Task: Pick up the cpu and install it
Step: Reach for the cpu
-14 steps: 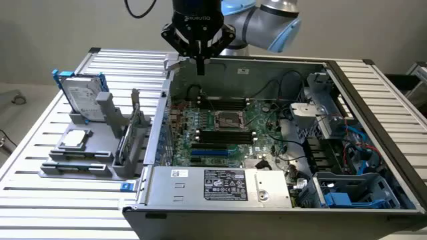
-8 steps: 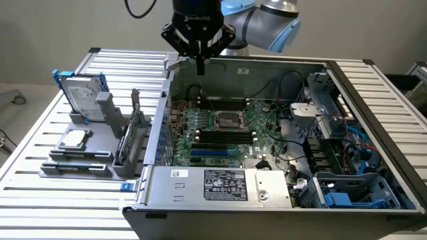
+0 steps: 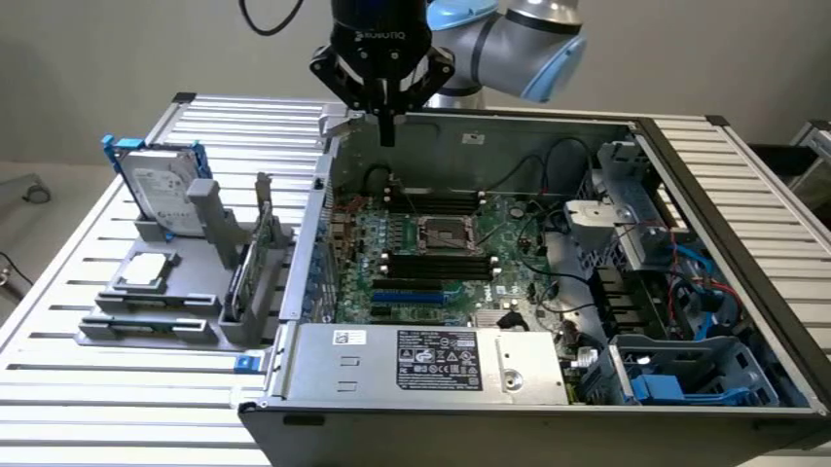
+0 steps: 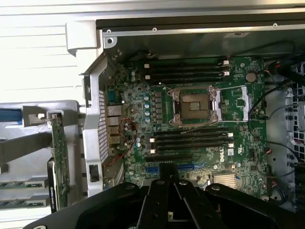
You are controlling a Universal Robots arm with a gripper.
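The cpu [image 3: 146, 270] is a small silver-grey square lying flat in a grey holder [image 3: 156, 302] on the slatted table, at the exterior view's left of the open computer case. My gripper [image 3: 385, 134] hangs high over the case's back wall, fingers shut together with nothing between them, well away from the cpu. In the wrist view the gripper [image 4: 169, 202] looks down on the green motherboard [image 4: 238, 157]. The dark metal-framed socket [image 4: 194, 106] sits open in the board's middle, also seen as the socket [image 3: 449, 233] in the exterior view.
A silver hard drive [image 3: 163, 185] with a blue bracket stands upright behind the cpu. A green card [image 3: 267, 248] stands on edge in the holder beside the case wall [image 3: 311, 243]. The power supply [image 3: 429, 360], drive cages [image 3: 675, 379] and cables crowd the case's front and right.
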